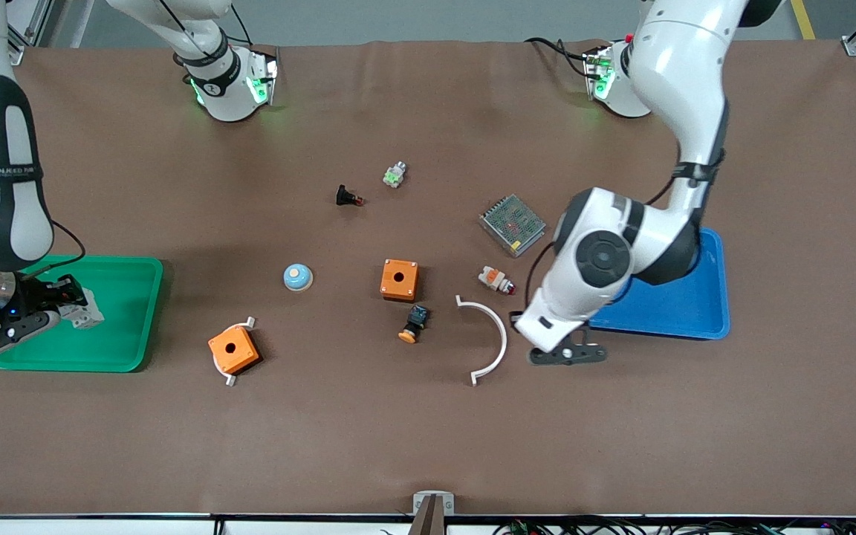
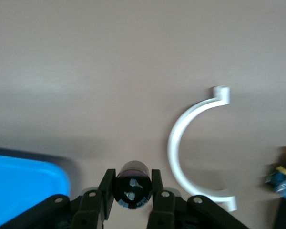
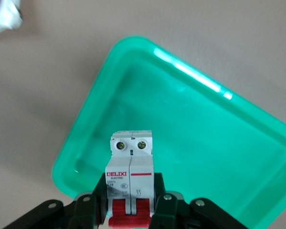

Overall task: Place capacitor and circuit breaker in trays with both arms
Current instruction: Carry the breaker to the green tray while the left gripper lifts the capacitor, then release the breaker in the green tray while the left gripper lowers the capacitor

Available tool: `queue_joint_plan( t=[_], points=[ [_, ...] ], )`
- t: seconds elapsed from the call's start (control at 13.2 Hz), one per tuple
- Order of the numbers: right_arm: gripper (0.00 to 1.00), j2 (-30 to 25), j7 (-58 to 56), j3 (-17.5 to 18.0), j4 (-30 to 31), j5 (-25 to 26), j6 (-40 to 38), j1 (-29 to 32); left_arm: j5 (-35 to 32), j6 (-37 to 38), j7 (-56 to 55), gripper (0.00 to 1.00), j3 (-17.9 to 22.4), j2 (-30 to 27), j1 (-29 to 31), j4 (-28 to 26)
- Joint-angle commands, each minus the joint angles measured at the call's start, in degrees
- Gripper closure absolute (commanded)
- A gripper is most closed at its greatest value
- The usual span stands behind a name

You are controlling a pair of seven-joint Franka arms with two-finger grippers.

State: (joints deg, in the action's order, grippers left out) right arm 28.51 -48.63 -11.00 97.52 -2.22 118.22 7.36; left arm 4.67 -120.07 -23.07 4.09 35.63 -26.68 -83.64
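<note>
My right gripper [image 1: 71, 308] hangs over the green tray [image 1: 123, 327] at the right arm's end of the table. It is shut on the circuit breaker [image 1: 86, 316], a white-grey block with red levers. In the right wrist view the circuit breaker [image 3: 131, 164] sits between the fingers [image 3: 163, 202], above the green tray's floor [image 3: 205, 143]. My left gripper [image 1: 569, 355] is over the table beside the blue tray [image 1: 684, 305]. In the left wrist view it [image 2: 132, 183] is shut on the capacitor [image 2: 132, 193], a small black cylinder, with the blue tray's corner [image 2: 24, 183] close by.
A white half-ring [image 1: 489, 340] lies on the table close to my left gripper. A black-and-orange push button [image 1: 414, 324], two orange boxes [image 1: 399, 279] [image 1: 234, 349], a blue dome [image 1: 298, 277], a white-orange part [image 1: 495, 280] and a metal mesh box [image 1: 513, 224] lie mid-table.
</note>
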Motion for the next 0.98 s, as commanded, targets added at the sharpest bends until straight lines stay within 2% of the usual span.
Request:
queue_joint_plan(
  t=[0.0,0.23,0.45,0.53,0.6,0.68,0.91],
  points=[
    [0.98,3.03,-4.62,1.33,-0.31,0.02,1.83,2.65,-0.54,0.45,5.56,0.99,-0.49,-7.83,5.21,-10.46],
    [0.92,5.68,-4.99,1.42,-0.31,-1.55,2.46,3.45,-0.81,-0.25,12.68,0.99,-0.49,-13.81,11.36,-19.25],
    [0.90,7.09,-4.99,1.42,-0.48,-1.74,3.86,3.45,-0.89,-2.79,18.22,0.99,-0.49,-16.72,16.64,-25.49],
    [0.79,7.09,-4.99,1.42,-0.57,-1.74,3.86,3.36,-0.90,-6.11,20.32,0.99,-0.49,-17.43,18.22,-28.13],
    [0.50,7.09,-4.90,1.50,-0.75,-1.82,3.86,3.27,-0.90,-9.71,22.61,0.99,-0.49,-17.87,19.63,-30.85],
    [0.00,7.00,-4.81,1.50,-0.84,-2.35,3.08,3.01,-0.90,-13.31,24.28,0.99,-0.49,-17.87,20.43,-33.31],
    [0.00,6.13,-4.72,1.85,-3.98,-3.06,-2.44,2.75,-0.90,-23.51,25.44,0.99,-0.49,-17.17,20.79,-40.44]
  ],
)
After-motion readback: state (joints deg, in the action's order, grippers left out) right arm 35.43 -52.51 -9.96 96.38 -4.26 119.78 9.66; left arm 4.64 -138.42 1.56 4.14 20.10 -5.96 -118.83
